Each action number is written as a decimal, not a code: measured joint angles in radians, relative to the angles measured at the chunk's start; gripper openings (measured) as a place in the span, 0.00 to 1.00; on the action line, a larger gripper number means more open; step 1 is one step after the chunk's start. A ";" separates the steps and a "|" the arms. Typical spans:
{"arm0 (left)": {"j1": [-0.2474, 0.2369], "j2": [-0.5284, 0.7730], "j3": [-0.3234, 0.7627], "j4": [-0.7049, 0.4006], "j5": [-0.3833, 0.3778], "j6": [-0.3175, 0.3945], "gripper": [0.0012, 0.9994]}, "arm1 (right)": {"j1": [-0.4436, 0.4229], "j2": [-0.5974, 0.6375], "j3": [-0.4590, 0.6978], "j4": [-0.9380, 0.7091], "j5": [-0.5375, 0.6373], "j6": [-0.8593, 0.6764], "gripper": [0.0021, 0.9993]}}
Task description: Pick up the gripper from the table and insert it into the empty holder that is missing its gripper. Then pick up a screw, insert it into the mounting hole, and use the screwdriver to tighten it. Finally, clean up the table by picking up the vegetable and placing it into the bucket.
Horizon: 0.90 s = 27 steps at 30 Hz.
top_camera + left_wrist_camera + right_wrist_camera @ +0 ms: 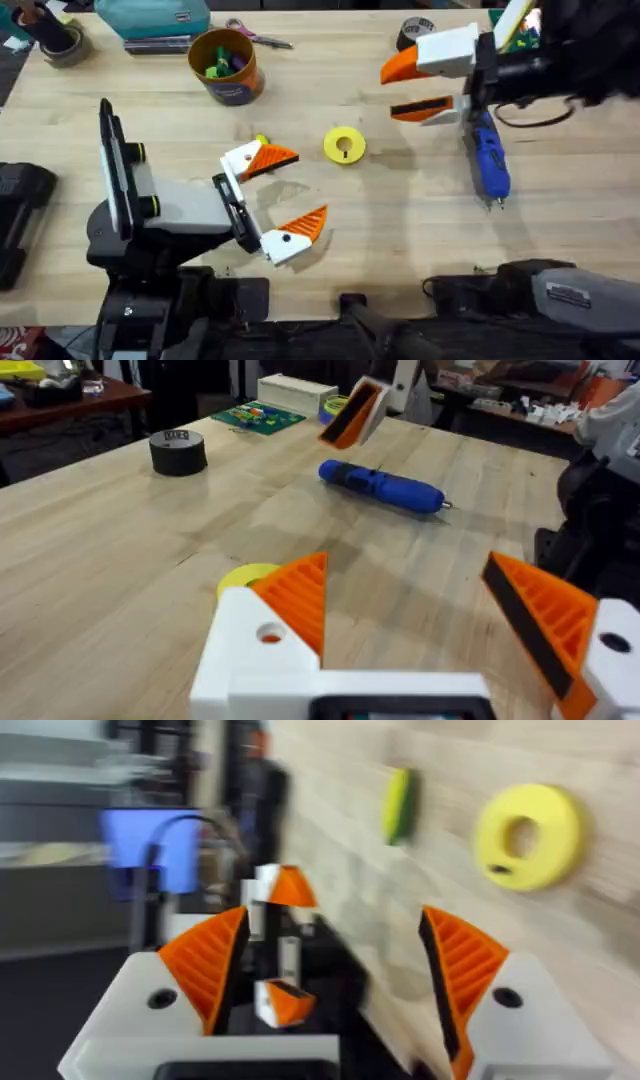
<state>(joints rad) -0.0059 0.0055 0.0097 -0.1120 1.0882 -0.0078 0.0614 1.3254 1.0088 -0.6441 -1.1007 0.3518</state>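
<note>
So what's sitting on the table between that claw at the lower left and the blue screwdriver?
From overhead, a yellow ring lies between the left claw and the screwdriver.

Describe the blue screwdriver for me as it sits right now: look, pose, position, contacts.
The screwdriver is a stubby, bright blue, pen-like tool, plastic by its look, with a thin metal tip. It lies flat on the wooden table, on the right side, tip pointing toward the near edge. In the overhead view the right claw hangs open at its far end, a dark cable looping beside it; whether they touch cannot be told. The left wrist view shows only the table under it.
</note>
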 joint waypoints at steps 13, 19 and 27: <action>0.000 0.000 0.000 0.000 0.000 0.000 0.99 | 0.142 -0.018 0.340 -0.502 0.660 -0.285 1.00; 0.000 0.000 0.000 0.000 0.000 0.000 0.99 | 0.290 -0.021 0.351 -0.541 0.870 -0.293 1.00; 0.000 0.000 0.000 0.000 0.000 0.000 0.99 | 0.436 -0.021 0.351 -0.541 1.026 -0.296 1.00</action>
<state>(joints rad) -0.0059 0.0055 0.0097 -0.1120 1.0882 -0.0078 0.4972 1.3045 1.3598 -1.1854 -0.0746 0.0555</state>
